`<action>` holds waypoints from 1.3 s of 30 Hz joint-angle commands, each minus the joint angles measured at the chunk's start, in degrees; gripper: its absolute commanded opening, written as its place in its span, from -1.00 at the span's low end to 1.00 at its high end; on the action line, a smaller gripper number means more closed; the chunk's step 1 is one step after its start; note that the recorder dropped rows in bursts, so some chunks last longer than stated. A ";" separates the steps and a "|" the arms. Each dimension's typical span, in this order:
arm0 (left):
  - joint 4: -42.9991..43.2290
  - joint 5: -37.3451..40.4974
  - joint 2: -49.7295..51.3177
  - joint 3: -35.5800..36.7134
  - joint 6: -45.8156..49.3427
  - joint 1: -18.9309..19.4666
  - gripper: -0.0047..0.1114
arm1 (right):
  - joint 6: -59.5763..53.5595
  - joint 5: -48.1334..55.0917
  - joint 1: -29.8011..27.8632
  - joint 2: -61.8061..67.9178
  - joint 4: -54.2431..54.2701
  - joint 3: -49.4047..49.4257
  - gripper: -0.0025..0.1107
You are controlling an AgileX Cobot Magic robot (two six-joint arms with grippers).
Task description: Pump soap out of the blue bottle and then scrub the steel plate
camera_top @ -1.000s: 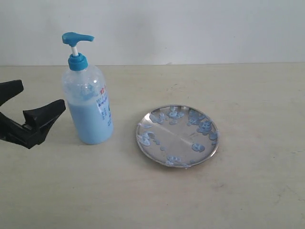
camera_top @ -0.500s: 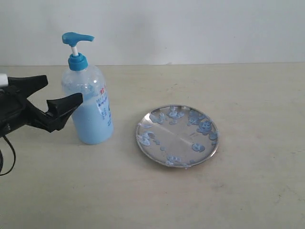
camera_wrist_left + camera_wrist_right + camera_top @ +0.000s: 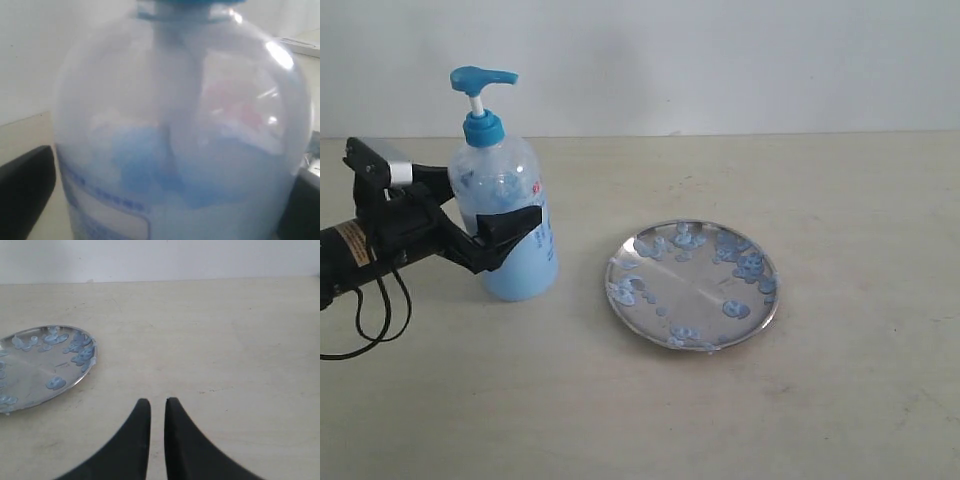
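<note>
On the left of the table (image 3: 840, 400), the left end effector (image 3: 495, 205) is set around the belly of the bottle (image 3: 515, 265), its fingers apart with one in front and one behind; whether the pads are yet pressed on the plastic cannot be told, even from the left wrist view, where the bottle fills the picture. The bottle is upright, about half full of soap (image 3: 520, 278), with the pump head (image 3: 480, 78) raised and untouched. The grip is best closed gently and squarely, since clear thin plastic is likely to dent or slip; the bottle should be held steady and level so that it is not tipped when the pump is pressed. To the right, well apart from the bottle, the plate (image 3: 695, 288) lies flat, dotted with blue blobs (image 3: 750, 265); the spout is turned towards it. Farther right, the right end effector (image 3: 157, 407) is seen only in its wrist view, its fingers drawn almost together and nothing held.
</note>
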 commanded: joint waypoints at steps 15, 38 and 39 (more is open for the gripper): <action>0.01 -0.34 6.84 -6.95 -0.84 -0.16 0.46 | 0.00 -1.27 0.06 -0.26 -0.54 -0.06 -0.96; 10.67 -0.34 6.84 -6.95 -2.05 -0.32 -0.84 | 0.00 -1.27 0.06 -0.26 -0.54 -0.06 -0.96; 10.67 -0.34 6.84 -6.95 -2.78 -0.61 -0.84 | 0.00 -1.27 0.06 -0.26 -0.54 -0.06 -0.96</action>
